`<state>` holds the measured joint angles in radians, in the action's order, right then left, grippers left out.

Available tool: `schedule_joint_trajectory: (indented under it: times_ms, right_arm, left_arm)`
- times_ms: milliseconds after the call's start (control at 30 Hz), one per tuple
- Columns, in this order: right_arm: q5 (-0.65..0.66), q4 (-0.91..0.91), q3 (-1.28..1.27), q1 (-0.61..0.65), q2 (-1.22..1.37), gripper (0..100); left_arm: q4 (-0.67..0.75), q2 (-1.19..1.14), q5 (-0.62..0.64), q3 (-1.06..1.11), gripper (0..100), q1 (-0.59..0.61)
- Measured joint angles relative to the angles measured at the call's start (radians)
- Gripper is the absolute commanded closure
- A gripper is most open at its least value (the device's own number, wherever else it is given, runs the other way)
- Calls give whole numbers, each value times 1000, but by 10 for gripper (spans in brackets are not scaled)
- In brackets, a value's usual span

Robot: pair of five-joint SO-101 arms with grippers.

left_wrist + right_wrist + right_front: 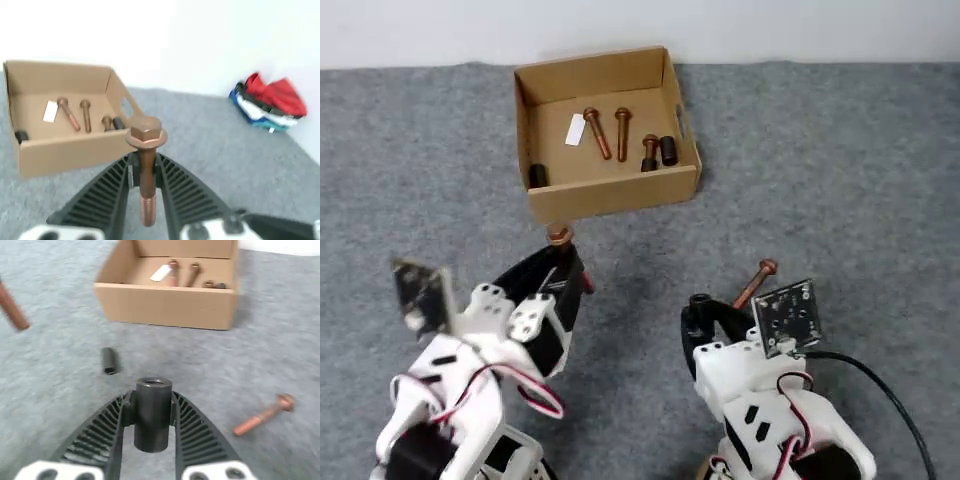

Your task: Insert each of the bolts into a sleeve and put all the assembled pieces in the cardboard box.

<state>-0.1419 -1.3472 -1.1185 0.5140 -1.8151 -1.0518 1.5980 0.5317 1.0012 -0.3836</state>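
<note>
Copper-coloured hex-flange bolt (146, 150) stood upright, head up, threaded tip down, pinched between ribbed black fingers of left gripper (145, 162), just before front wall of open brown cardboard box (615, 195). Black cylindrical sleeve (152, 415), bore upward, sat clamped in right gripper (152, 400), farther from box. Second copper-coloured bolt (755, 283) lay on grey carpet (840, 180) before box; loose black sleeve (109, 361) lay nearer box front.

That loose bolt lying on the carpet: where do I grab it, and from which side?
Grip the bolt mid-shank, coming straight down with jaws across it. It lies flat on the carpet, leaving only its sides free; the flanged head would probably slip.
</note>
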Motion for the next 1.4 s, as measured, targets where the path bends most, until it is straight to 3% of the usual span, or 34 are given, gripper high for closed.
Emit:
schedule_joint_trajectory:
  times_ms: [167,667,867,1400]
  right_arm:
    - [18,43,0,103,-2,991]
    - [290,431,-209,341,14,991]
    - [345,511,-230,358,14,991]
    - [381,525,-232,358,15,991]
  left_arm:
    - [23,114,0,0,996,0]
    - [25,209,57,41,996,-21]
    - [23,209,69,41,996,-103]
    - [-29,209,71,60,996,-112]
